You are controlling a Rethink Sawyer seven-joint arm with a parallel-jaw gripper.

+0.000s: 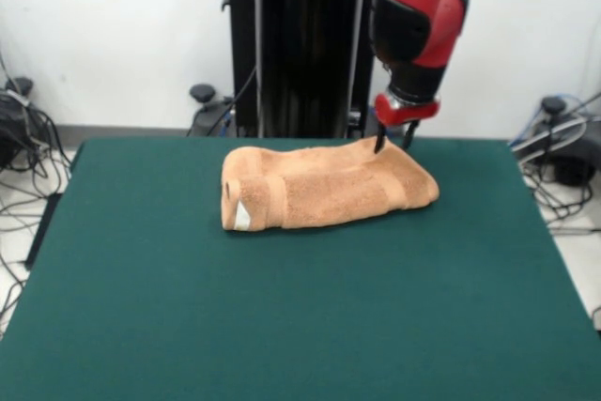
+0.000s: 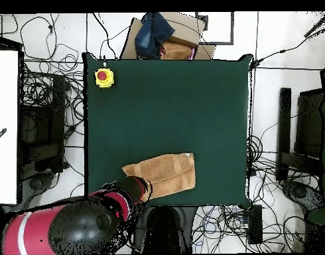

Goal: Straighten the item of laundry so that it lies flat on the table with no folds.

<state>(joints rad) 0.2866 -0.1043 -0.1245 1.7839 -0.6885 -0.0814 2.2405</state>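
The item of laundry (image 1: pixel 329 187), a light orange-tan towel, lies folded in a thick bundle on the far half of the green table (image 1: pixel 282 326). Woven bands cross it, and a small white tag (image 1: pixel 242 217) shows at its left end. My gripper (image 1: pixel 394 142) hangs from the red and black arm at the towel's far right corner. Its two dark fingers (image 1: pixel 379 144) stand apart, open, with their tips at the towel's back edge and nothing held. In the overhead view the arm (image 2: pixel 92 222) covers the gripper and the left end of the towel (image 2: pixel 166 174).
A yellow box with a red button (image 2: pixel 104 78) sits on the table's top left corner in the overhead view. A cardboard box with blue cloth (image 2: pixel 164 36) lies beyond the top edge. Cables lie on the floor around the table.
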